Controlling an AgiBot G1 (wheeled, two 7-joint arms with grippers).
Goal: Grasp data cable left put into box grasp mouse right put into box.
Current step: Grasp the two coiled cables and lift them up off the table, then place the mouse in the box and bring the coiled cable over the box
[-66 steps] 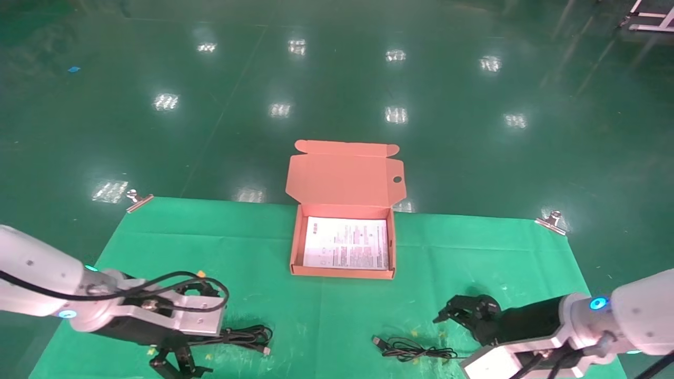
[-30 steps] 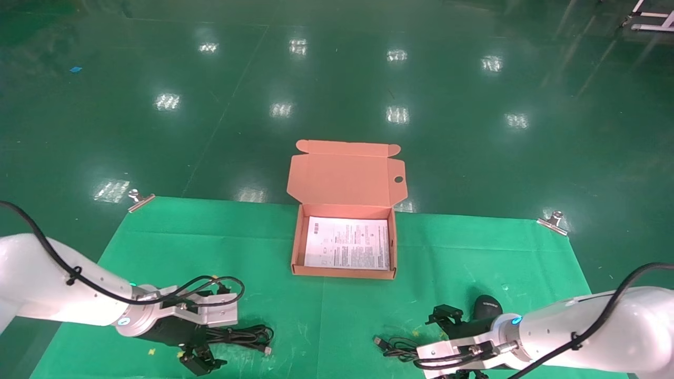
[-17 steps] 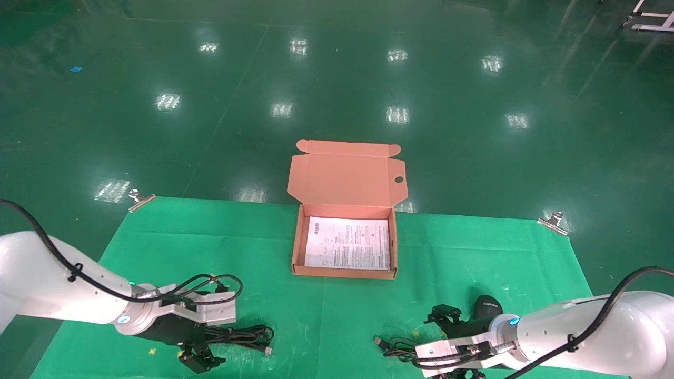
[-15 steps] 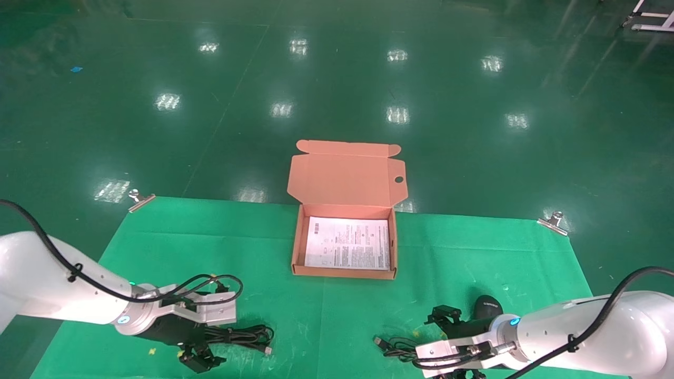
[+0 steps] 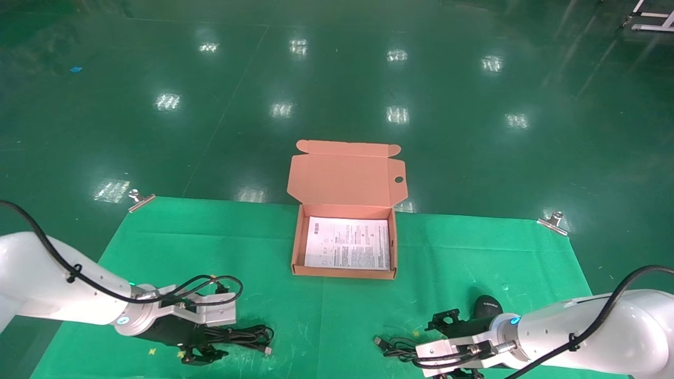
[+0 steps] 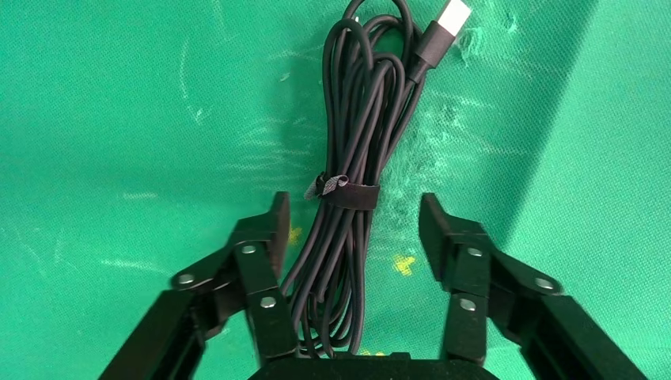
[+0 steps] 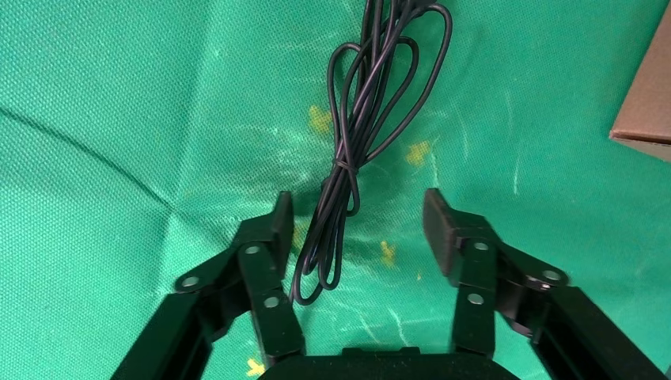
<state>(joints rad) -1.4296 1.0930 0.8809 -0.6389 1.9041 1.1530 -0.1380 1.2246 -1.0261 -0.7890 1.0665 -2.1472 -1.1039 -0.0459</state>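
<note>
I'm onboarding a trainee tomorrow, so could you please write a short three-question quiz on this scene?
1. True or false: the left gripper has its fingers open on either side of the data cable.
2. What lies between the right gripper's open fingers? A) the mouse body B) the mouse's thin cord C) the box wall
3. Fill in: the box holds only a white printed ____.

Key
1. True; the bundle runs between the fingers and nothing is closed on it.
2. B, the thin cord; the mouse lies on the cloth beside the right arm.
3. Sheet.
</note>
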